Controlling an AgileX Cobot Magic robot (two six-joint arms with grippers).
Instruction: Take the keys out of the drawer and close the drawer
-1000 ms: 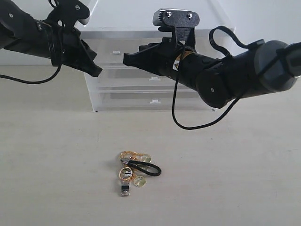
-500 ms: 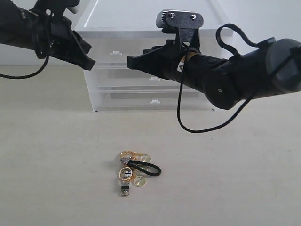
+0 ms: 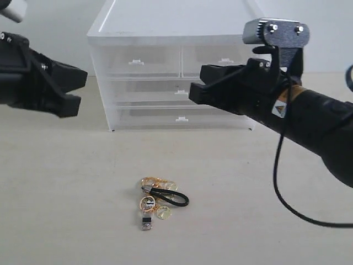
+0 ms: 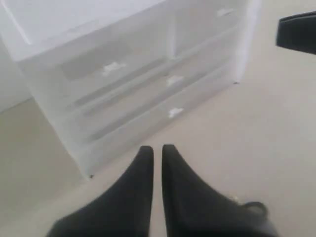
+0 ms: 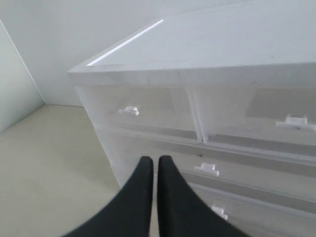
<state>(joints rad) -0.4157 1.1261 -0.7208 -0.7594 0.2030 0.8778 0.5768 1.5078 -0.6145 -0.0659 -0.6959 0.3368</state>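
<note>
Lying toward the near edge of the pale worktop [image 3: 55,193], roughly midway between both hands: gold-ringed keys [image 3: 160,200], black loop strap running left-right. Sitting flush toward the far edge: translucent white plastic left half-width drawer [image 3: 138,61]. Hovering narrow, gripping nothing: left hand [image 4: 154,148], right hand [image 5: 151,159].

1. Surface [image 3: 66,182]: plain matte beige, evenly lit, with soft shadows.
2. Wall [image 3: 55,22]: plain white, at the rear.
3. Cabinet [image 3: 171,33]: translucent white plastic, standing on the surface before the wall; its top is brightly lit.
</note>
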